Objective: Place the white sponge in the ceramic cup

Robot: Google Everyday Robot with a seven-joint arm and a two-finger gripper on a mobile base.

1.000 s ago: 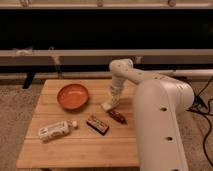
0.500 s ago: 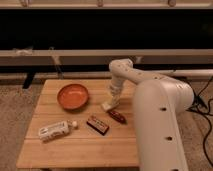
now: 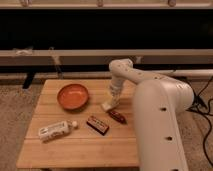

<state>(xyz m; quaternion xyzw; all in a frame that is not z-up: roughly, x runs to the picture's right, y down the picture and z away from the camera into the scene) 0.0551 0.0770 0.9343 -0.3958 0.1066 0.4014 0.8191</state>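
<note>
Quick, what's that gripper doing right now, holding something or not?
Gripper: down at the table, right of the orange bowl, at a pale block, likely the white sponge; closed, but whether holding cannot be told.

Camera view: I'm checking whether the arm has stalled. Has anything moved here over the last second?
No visible change. The hand hangs low over the wooden table, just right of the round orange bowl, where it was a second ago. The white labelled bottle, dark brown rectangular bar and small reddish-brown item lie in the same places.
</note>
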